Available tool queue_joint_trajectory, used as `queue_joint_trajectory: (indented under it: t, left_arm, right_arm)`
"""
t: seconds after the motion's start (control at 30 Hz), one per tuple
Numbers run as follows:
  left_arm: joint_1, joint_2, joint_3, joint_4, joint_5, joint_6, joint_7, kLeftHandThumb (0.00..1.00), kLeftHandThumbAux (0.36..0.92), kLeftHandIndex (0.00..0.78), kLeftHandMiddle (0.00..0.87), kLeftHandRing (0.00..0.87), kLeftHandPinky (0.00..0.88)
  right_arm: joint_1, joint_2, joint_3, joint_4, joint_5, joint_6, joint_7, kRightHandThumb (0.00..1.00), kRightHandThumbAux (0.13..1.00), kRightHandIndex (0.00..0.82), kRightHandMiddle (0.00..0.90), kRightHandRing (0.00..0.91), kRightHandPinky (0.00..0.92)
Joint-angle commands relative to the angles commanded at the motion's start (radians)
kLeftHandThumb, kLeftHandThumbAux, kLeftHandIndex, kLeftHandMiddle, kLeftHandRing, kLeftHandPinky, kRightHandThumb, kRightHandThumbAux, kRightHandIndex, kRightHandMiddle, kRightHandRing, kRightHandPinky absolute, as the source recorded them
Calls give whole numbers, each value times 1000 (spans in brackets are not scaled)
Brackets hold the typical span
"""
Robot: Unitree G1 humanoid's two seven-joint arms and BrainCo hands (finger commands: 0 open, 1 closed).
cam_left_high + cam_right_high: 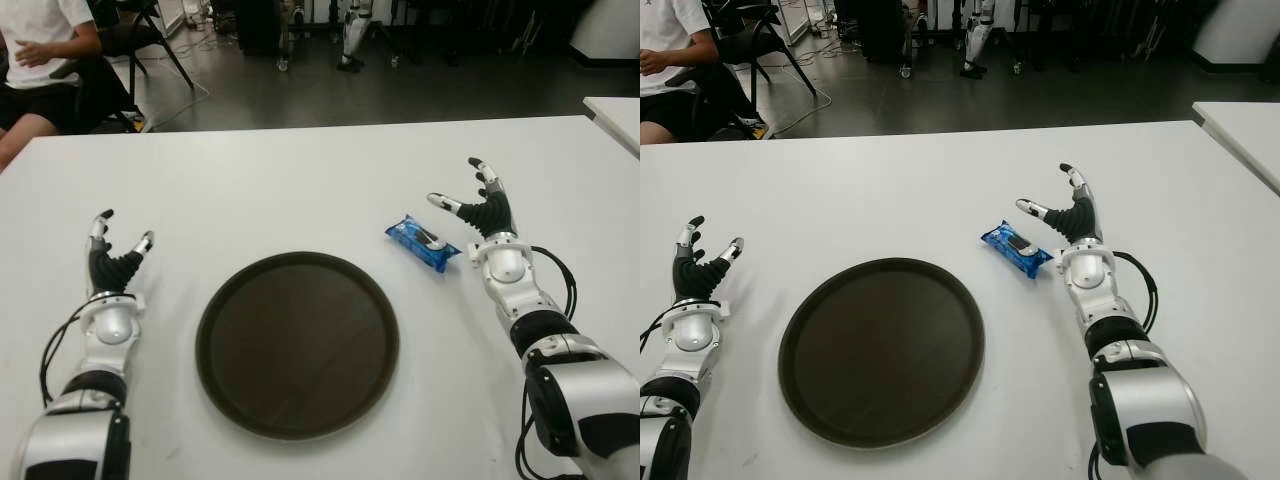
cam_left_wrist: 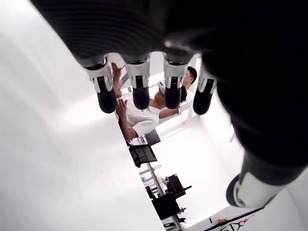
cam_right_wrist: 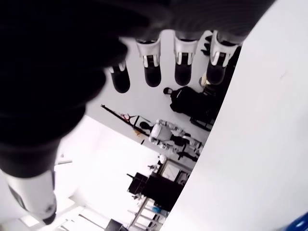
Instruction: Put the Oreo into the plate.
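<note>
The blue foil Oreo packet (image 1: 423,242) lies right of centre, beside the round dark plastic plate (image 1: 297,345); right hand (image 1: 478,207) spread, empty, just right; left hand (image 1: 113,254) relaxed, far left.

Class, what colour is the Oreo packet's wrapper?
Blue; the Oreo packet shows best in the left eye view.

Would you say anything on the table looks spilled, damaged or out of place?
Nothing stands out. The Oreo pack lies flat and intact on the table, just right of the empty plate. The right hand is open beside it; the left hand, left of the plate, is open too.
</note>
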Motion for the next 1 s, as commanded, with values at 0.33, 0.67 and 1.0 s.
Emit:
queue_joint_trajectory:
  t: [0.33, 0.67, 1.0]
  left_arm:
    - [-8, -3, -11, -7, 2, 14, 4, 0, 598, 0, 0, 0, 0]
    - [-13, -10, -20, -16, 8, 44, 4, 0, 556, 0, 0, 0, 0]
    - [-10, -14, -22, -32, 15, 51, 20, 0, 552, 0, 0, 0, 0]
  right_arm:
    - [39, -36, 69, -285, -78, 264, 100, 0, 666, 39, 50, 33, 34]
    - [44, -76, 239, -591, -309, 699, 278, 0, 686, 47, 74, 71, 52]
    - [48, -89, 309, -716, -395, 850, 375, 0, 666, 51, 110, 97, 36]
